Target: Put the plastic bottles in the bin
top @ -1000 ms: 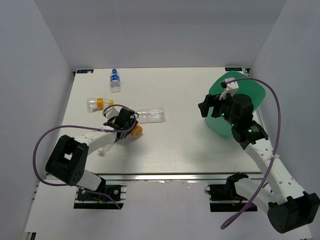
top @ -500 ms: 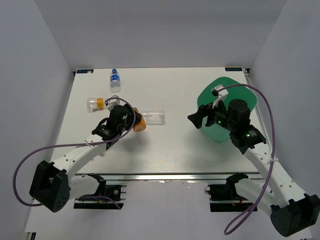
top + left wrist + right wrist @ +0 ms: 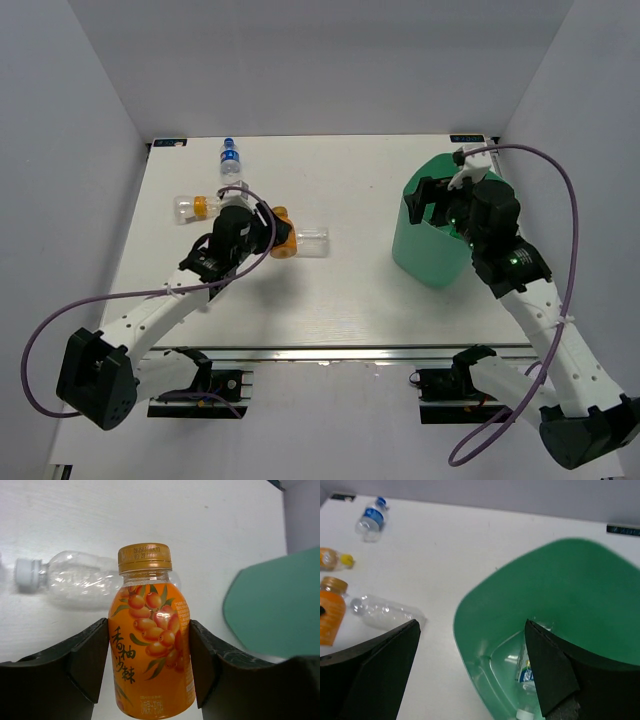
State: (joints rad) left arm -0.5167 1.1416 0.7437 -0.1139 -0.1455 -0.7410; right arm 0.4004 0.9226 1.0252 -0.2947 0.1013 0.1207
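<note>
My left gripper (image 3: 148, 665) is shut on an orange bottle (image 3: 150, 630) with a gold cap, held upright above the table; from above it shows left of centre (image 3: 281, 240). A plain clear bottle (image 3: 75, 577) lies just beyond it. The mint-green bin (image 3: 430, 255) stands at the right. My right gripper (image 3: 428, 200) hangs open over the bin's left rim (image 3: 465, 610), one finger above the table and one above the inside. A blue-labelled bottle (image 3: 527, 672) lies in the bin. Another blue-labelled bottle (image 3: 231, 160) and an orange-banded one (image 3: 195, 207) lie at the back left.
White walls close the table in on the left, back and right. Both arm bases and their purple cables (image 3: 60, 320) sit along the near edge. The bin's rim (image 3: 270, 610) shows at the right of the left wrist view.
My left arm has reached forward and right, carrying the orange bottle up off the table beside the clear bottle. The right gripper swung left, then back over the bin's rim.
</note>
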